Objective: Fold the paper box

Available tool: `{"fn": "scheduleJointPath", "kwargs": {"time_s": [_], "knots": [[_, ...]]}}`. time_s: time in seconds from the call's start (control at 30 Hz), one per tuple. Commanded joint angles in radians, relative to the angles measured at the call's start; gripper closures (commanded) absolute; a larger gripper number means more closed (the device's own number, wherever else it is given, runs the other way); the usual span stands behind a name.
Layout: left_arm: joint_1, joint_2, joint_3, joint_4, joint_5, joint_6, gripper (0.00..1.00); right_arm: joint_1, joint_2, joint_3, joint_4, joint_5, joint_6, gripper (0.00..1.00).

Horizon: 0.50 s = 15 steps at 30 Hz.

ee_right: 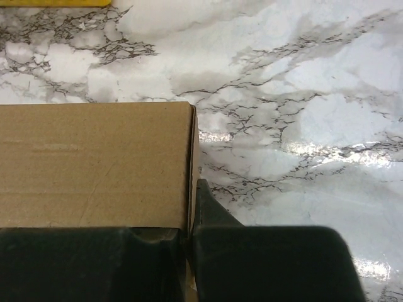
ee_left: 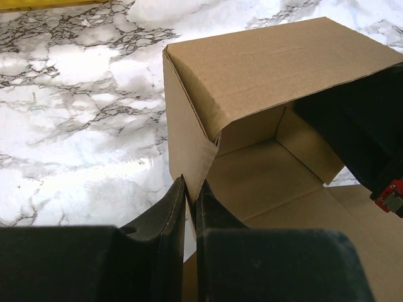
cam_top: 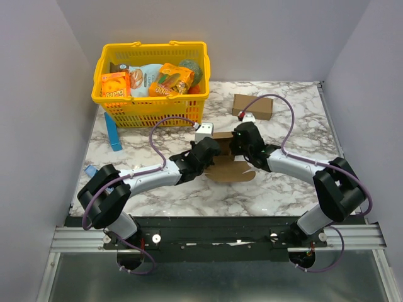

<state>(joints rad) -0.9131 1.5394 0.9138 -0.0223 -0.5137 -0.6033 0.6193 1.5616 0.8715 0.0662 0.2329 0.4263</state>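
Between my left end effector (ee_left: 191, 189) and right end effector (ee_right: 191, 211), the paper box (cam_top: 228, 171) is pinched by opposite walls.

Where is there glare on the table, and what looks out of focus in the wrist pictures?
Left wrist view: strong glare on the table left of the box; the near fingers are dark and blurred. Right wrist view: glare streaks on the table right of the box. Top view: even light, only soft shadows under the arms.
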Motion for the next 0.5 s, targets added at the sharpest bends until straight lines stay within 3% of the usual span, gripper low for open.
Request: {"fn": "scheduleJointPath", "kwargs": {"time_s": [0.0,0.47], "knots": [[-0.024,-0.03,-0.004,0.018,-0.019,-0.033,0.87,-0.012,-0.008,-0.011,0.026,0.178,0.046,1.0],[-0.029,-0.013,0.005,0.033,-0.026,-0.05,0.87,-0.01,0.041,0.004,-0.031,0.309,0.117,0.99]]}}
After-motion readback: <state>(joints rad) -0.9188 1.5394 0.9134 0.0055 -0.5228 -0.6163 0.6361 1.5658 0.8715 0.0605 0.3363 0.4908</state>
